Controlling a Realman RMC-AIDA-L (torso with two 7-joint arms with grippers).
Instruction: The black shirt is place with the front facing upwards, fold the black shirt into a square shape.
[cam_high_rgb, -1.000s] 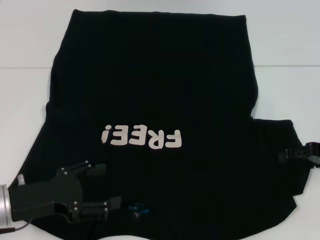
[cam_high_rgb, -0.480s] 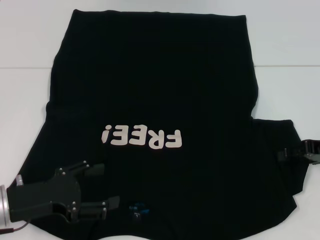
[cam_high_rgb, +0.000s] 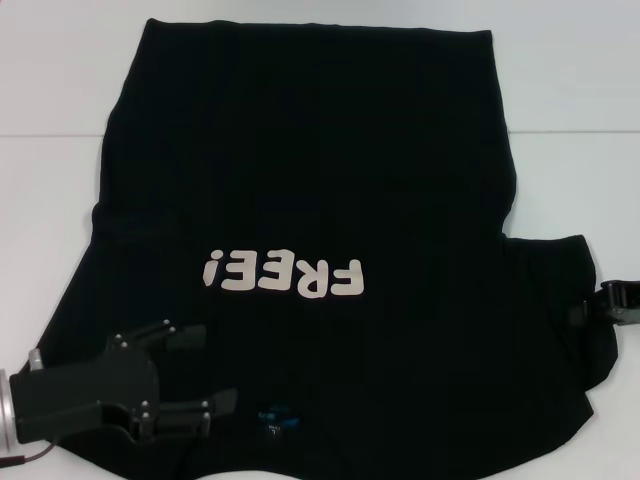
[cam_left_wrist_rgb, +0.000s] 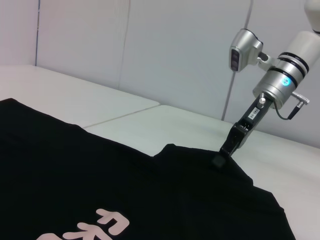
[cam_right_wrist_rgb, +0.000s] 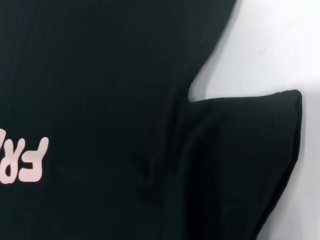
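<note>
The black shirt (cam_high_rgb: 310, 160) lies flat on the white table, front up, with its pale "FREE!" letters (cam_high_rgb: 282, 275) upside down to me and the small blue neck label (cam_high_rgb: 272, 418) at the near edge. My left gripper (cam_high_rgb: 205, 372) hovers open over the near left shoulder, beside the collar. My right gripper (cam_high_rgb: 600, 303) is at the outer edge of the right sleeve (cam_high_rgb: 545, 300), and the left wrist view shows this right gripper (cam_left_wrist_rgb: 220, 159) with fingers together on the sleeve's hem. The right wrist view shows the sleeve (cam_right_wrist_rgb: 240, 150) and armpit fold, with no fingers in view.
The white table (cam_high_rgb: 570, 90) surrounds the shirt, with bare surface to the left, right and far side. A thin seam (cam_high_rgb: 50, 136) runs across the tabletop. Pale wall panels (cam_left_wrist_rgb: 175, 45) stand behind the table.
My right gripper has slid outward to the right, and the sleeve edge has bunched slightly at it. My left gripper has barely moved.
</note>
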